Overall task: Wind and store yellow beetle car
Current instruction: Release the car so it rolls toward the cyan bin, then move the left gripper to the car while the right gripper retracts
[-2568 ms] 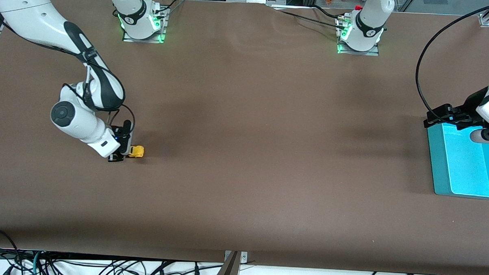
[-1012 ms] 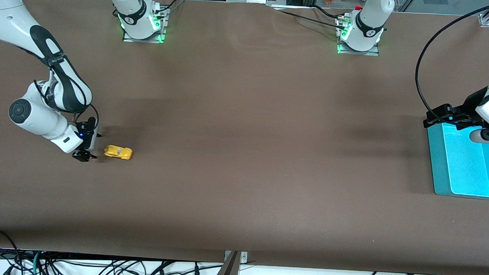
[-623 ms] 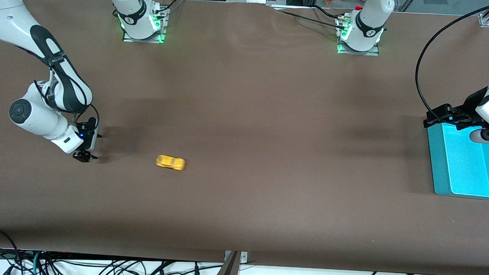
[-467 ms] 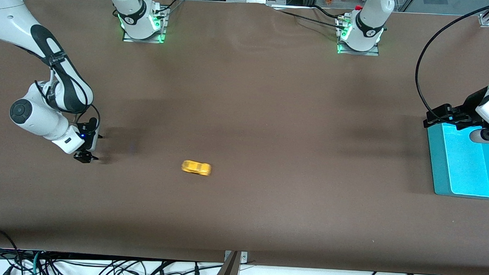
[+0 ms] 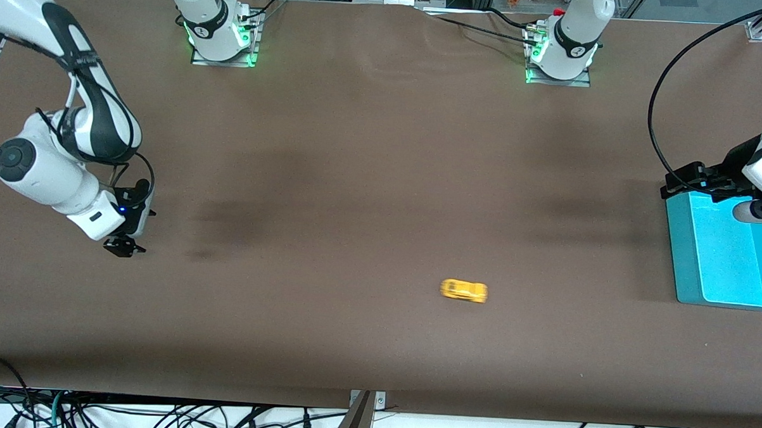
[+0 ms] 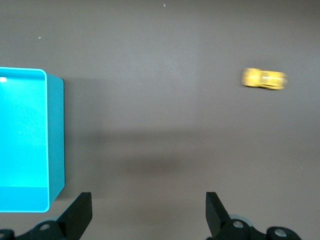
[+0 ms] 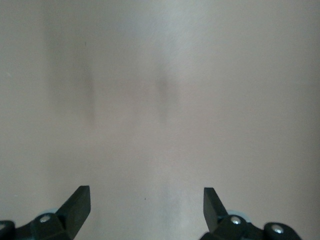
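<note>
The yellow beetle car (image 5: 464, 290) stands free on the brown table, past the middle toward the left arm's end and nearer to the front camera than both grippers. It looks blurred in the left wrist view (image 6: 264, 79). My right gripper (image 5: 124, 247) is open and empty, low over the table at the right arm's end; its wrist view (image 7: 146, 212) shows only bare table. My left gripper (image 5: 680, 183) is open and empty (image 6: 148, 220), beside the farther corner of the turquoise box (image 5: 686, 263).
The turquoise box (image 6: 56, 140) is open-topped and sits at the left arm's end of the table. A black cable (image 5: 656, 97) loops above the table near it. The two arm bases (image 5: 222, 34) stand along the table's farther edge.
My right gripper let go of the car and drew back. The car has rolled from it across the table toward the left arm's end, drifting slightly nearer to the front camera. The left arm has not moved.
</note>
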`<state>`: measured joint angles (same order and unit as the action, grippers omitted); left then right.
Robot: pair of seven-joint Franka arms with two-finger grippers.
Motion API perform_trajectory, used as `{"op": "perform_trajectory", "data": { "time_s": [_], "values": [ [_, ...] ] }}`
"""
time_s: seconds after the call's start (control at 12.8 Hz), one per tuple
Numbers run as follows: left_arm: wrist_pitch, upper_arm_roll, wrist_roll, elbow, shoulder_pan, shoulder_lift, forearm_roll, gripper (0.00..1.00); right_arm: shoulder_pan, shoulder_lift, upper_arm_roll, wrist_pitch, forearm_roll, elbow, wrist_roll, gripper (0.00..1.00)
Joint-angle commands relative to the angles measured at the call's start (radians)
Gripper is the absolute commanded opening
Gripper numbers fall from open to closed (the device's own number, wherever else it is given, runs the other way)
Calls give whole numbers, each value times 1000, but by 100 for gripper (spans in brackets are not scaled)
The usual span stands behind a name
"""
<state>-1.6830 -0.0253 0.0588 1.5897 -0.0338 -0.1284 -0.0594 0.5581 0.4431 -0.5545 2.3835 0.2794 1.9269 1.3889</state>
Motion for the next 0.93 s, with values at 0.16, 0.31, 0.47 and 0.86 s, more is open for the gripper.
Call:
{"op": "perform_trajectory", "data": {
  "time_s": [0.16, 0.31, 0.47, 0.86],
  "values": [
    [25, -1, 24, -27, 8, -30, -16, 100, -46, -174, -8, -88, 4, 17, -255, 100],
    [54, -1, 231, -27, 2, -56, -11, 100, -67, -225, -8, -141, 3, 17, -356, 100],
    [55, -5, 540, -27, -8, -97, -4, 100, -115, -277, 4, -159, -98, 15, -410, 100],
    [19, -11, 1053, -27, -67, -229, 4, 100, -153, -299, 41, -240, -141, -45, -582, 100]
  ]
}}
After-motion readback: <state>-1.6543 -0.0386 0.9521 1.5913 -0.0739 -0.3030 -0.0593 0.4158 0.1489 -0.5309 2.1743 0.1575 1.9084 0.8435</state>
